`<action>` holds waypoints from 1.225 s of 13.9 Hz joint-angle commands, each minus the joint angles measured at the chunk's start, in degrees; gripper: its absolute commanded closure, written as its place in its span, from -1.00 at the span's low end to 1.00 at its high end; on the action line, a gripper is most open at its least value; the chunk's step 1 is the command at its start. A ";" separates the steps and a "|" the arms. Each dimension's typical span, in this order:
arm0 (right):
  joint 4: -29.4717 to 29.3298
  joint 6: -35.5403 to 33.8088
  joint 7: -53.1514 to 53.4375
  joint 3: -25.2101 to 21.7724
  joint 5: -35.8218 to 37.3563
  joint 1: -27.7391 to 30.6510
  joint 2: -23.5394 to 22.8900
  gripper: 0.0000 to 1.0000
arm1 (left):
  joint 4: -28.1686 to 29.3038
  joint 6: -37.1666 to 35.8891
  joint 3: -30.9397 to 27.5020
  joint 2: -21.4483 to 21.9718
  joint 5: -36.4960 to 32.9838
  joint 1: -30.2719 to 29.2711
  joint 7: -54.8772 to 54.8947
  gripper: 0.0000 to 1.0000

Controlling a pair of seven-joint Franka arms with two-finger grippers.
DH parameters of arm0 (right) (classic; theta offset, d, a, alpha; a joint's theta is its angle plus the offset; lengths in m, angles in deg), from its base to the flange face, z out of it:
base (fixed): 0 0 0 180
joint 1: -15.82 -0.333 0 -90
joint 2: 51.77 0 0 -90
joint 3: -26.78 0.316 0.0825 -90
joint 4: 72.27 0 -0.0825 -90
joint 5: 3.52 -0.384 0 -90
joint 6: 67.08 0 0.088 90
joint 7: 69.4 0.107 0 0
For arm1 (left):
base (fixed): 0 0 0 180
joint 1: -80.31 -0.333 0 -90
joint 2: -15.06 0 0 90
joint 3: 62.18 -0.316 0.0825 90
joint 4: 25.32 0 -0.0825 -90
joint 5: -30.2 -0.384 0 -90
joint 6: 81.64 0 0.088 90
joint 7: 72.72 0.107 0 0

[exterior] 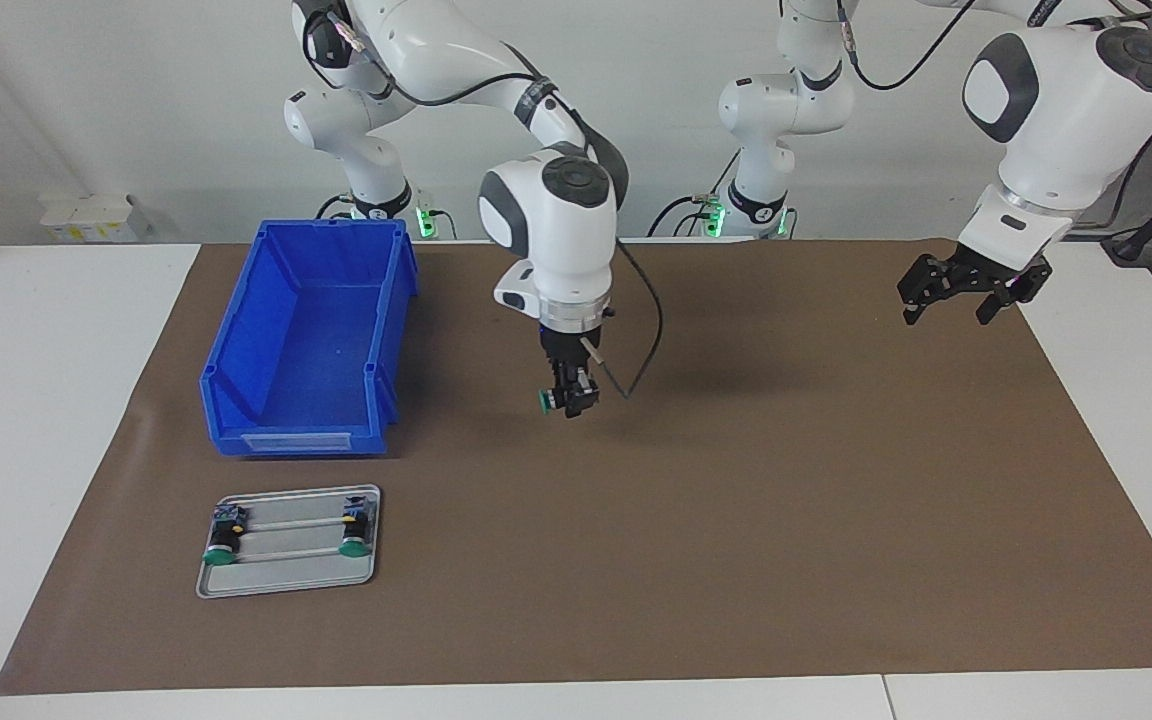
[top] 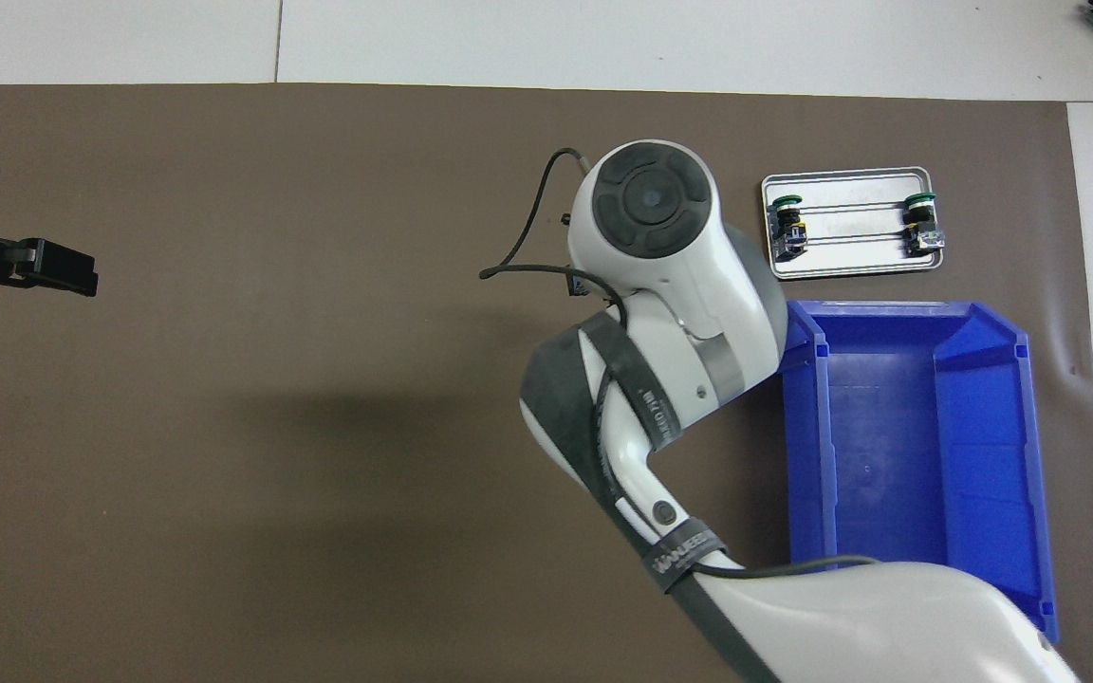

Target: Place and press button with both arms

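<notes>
A white wall is backing a white bench (exterior: 46, 420) that is carrying a broad brown mat (exterior: 736, 520). In the facing view, the right claw (exterior: 570, 400) is hanging over the middle of the mat, its fingers clamped on a small push button with a round green cap and black body (exterior: 548, 400), the cap pointing sideways toward the open blue plastic bin (exterior: 306, 335) standing beside it at the right arm's end. Farther from the robots than the bin, a flat grey metal tray (exterior: 288, 575) is lying on the mat and holding two more green-capped push buttons (exterior: 221, 545), one at each end of the tray. The left claw (exterior: 971, 290) is waiting, raised over the mat's edge at the left arm's end, its fingers standing apart and holding nothing. In the overhead view, the right arm's white wrist is covering most of its claw and the held button, but the end of the button's body is peeking out at the wrist's left. The bin (top: 917, 446) is sitting nearer to the robots than the tray (top: 850, 267), and the left claw (top: 48, 267) is showing at the edge of the view over bare mat (top: 271, 427).
</notes>
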 commanded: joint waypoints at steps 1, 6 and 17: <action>-4.60 5.26 10.87 0.20 1.74 -3.38 -7.95 1.00 | 2.01 1.07 -0.03 1.77 -0.47 0.34 0.48 -1.00; -4.19 11.58 16.96 0.29 1.31 -8.04 -9.73 1.00 | 2.36 1.95 0.68 1.86 -0.47 1.39 3.80 -1.00; -3.13 16.61 21.53 0.29 2.44 -10.77 -12.90 -0.79 | 4.72 2.74 1.03 2.91 -0.20 2.72 21.53 -1.00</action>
